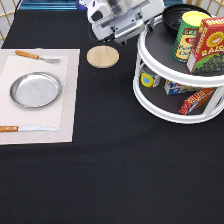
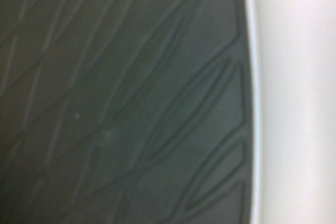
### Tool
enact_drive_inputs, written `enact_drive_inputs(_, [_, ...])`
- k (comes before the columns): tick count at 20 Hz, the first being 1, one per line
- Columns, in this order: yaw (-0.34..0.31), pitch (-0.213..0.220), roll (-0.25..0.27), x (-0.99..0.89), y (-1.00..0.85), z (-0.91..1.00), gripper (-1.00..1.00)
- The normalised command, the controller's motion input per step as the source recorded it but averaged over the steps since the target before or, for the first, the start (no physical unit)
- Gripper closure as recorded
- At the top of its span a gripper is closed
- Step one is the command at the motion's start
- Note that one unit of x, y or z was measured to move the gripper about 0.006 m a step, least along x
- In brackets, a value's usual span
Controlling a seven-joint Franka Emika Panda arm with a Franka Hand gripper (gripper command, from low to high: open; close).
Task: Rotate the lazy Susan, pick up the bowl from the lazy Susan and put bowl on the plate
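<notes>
Hanging over the exterior view's top centre, my claw (image 1: 131,31) sat just at the left edge of the lazy Susan (image 1: 172,112), close to the rim of its upper tier. I could see the white hand and its body, and my fingers beneath it, which stood wide open and gripped nothing. The bowl (image 1: 175,19), glossy and black, rested on the upper tier at the exterior view's top right, just beside my claw, with a yellow-lidded green can (image 1: 188,36) and a red box (image 1: 207,46) standing next to it. More packets (image 1: 195,101) lay on the lower tier.

The plate (image 1: 35,89) lay well apart at the exterior view's left, bare, on a pale placemat (image 1: 67,100). A fork (image 1: 36,56) with an orange handle lay above it and a knife (image 1: 27,128) below it. A round wooden coaster (image 1: 103,56) sat on the black tablecloth (image 1: 110,175) between the mat and the turntable.

My wrist view showed only a dark ribbed surface (image 2: 112,110) meeting a white edge (image 2: 292,110), seen from very near.
</notes>
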Motion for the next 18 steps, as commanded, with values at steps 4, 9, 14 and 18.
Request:
enact_drive_inputs(4, [0.000, 0.005, -0.003, 0.60, -0.08, 0.00, -1.00])
enact_drive_inputs(9, [0.001, 0.000, 0.000, 0.74, -0.12, 0.01, -1.00])
enact_drive_inputs(14, [0.014, 0.000, 0.000, 0.77, -0.16, 0.03, -1.00])
enact_drive_inputs(18, [0.058, 0.000, 0.000, 0.79, -0.04, 0.09, -1.00])
